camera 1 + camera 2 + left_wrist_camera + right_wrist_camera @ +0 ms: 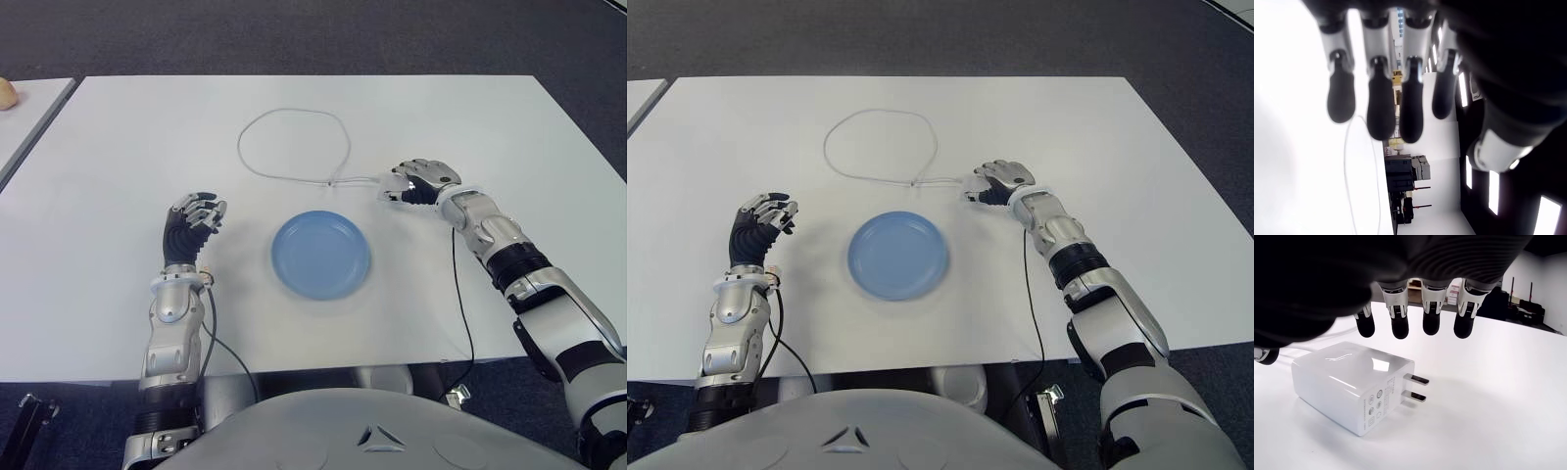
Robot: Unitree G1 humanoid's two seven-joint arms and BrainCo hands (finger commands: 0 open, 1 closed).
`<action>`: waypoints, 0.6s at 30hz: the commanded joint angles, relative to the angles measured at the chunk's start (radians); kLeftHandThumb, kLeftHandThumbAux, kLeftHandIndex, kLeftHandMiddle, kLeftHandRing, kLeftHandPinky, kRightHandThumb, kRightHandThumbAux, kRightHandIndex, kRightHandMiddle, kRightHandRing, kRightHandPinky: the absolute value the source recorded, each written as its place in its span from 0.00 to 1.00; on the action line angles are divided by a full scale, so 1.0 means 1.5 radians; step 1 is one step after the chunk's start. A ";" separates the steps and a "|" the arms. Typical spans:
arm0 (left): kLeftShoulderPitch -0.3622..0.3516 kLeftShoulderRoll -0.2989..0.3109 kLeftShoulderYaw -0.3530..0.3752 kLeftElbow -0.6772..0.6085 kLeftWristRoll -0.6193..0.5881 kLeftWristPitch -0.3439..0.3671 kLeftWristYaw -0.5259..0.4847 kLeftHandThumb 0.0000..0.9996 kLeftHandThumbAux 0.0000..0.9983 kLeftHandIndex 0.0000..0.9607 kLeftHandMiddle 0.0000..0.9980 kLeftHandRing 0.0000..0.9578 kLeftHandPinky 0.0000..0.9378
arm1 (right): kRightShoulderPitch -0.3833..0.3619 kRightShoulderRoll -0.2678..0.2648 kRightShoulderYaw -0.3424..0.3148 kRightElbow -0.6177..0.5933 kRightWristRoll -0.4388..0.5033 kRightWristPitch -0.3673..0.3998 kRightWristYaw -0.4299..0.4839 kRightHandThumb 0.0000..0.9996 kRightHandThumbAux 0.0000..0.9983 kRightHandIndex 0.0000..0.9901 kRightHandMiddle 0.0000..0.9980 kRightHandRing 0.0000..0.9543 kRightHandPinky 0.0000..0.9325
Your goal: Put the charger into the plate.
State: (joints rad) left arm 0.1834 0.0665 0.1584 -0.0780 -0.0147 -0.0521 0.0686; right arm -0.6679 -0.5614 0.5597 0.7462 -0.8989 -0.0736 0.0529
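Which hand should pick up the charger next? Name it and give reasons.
Right. The right hand hovers open directly over the charger, which lies on the table beyond the plate. The left hand shows left of the plate, farther away.

Both eye views look down from the head at the same bench (118, 137); each wrist view sits close behind its own fingers (1400, 325).
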 commanded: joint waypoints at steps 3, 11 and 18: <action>0.013 0.000 0.004 -0.003 -0.013 0.008 -0.011 0.83 0.68 0.42 0.52 0.66 0.65 | -0.020 0.017 0.000 0.030 0.010 0.001 0.011 0.53 0.11 0.00 0.00 0.00 0.00; 0.019 0.000 0.006 -0.008 -0.007 0.000 -0.006 0.83 0.68 0.42 0.52 0.66 0.66 | -0.034 0.037 0.011 0.084 0.007 -0.004 0.016 0.54 0.11 0.00 0.00 0.00 0.00; 0.022 0.001 0.008 -0.010 -0.008 -0.001 -0.009 0.84 0.68 0.42 0.52 0.66 0.66 | -0.049 0.047 0.028 0.133 -0.001 -0.015 0.013 0.56 0.11 0.00 0.00 0.00 0.00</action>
State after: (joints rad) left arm 0.2098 0.0665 0.1711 -0.0871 -0.0233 -0.0515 0.0627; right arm -0.7339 -0.5029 0.5836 0.9120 -0.8992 -0.0785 0.0656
